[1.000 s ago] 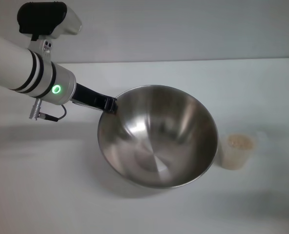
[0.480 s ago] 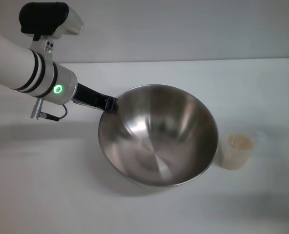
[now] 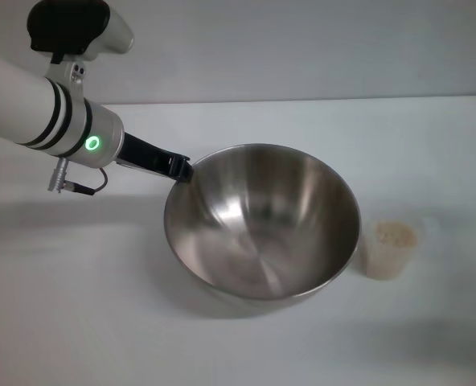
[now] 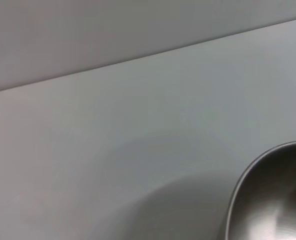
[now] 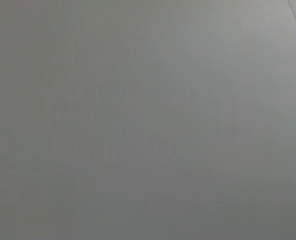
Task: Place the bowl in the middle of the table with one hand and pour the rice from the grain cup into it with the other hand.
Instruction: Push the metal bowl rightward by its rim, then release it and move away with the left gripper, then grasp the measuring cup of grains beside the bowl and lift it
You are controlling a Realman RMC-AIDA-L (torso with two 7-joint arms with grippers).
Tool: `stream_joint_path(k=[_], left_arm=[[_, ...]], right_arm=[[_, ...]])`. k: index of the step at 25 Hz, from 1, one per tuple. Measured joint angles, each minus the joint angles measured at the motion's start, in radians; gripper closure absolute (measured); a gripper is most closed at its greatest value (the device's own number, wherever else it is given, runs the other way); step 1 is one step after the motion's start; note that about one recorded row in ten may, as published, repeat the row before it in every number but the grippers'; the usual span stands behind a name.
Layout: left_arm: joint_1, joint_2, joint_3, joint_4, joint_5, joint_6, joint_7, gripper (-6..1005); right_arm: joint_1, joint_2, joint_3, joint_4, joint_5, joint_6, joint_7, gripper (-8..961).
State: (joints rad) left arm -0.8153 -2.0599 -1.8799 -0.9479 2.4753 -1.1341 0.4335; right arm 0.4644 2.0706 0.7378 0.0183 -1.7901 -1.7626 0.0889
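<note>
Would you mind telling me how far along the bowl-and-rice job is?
Under way: the left gripper is opening to let go of the bowl's rim, near mid-table. Nothing poured: the bowl is empty, and the rice sits in the cup beside it. The right gripper is out of view.

A: How much of the large round stainless-steel bowl [image 4: 270, 197] shows in the left wrist view?

B: Only an arc of its rim and some inner wall; the picture's edges cut off the rest. The left gripper [image 3: 179, 168] meets the bowl's rim in the head view, its jaws nearly closed and just starting to open.

A: And the small clear plastic grain cup [image 3: 391, 248]?

B: Its handle or spout cannot be made out. The cream-coloured rice [image 3: 394, 233] reads as a blur, no single grains.

A: The right wrist view?

B: Plain grey surface; whether it is the white counter [image 3: 77, 305] cannot be told.
</note>
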Motion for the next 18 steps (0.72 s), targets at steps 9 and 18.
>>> stream_joint_path(k=[9, 18], left_arm=[[0.014, 0.0, -0.024, -0.053, 0.026, 0.011, 0.0, 800], [0.176, -0.009, 0.018, -0.31, -0.039, 0.167, 0.012, 715]], right_arm=[[-0.002, 0.0, 0.0, -0.005, 0.0, 0.0, 0.0, 425], [-0.003, 0.0, 0.0, -0.008, 0.0, 0.0, 0.0, 423]])
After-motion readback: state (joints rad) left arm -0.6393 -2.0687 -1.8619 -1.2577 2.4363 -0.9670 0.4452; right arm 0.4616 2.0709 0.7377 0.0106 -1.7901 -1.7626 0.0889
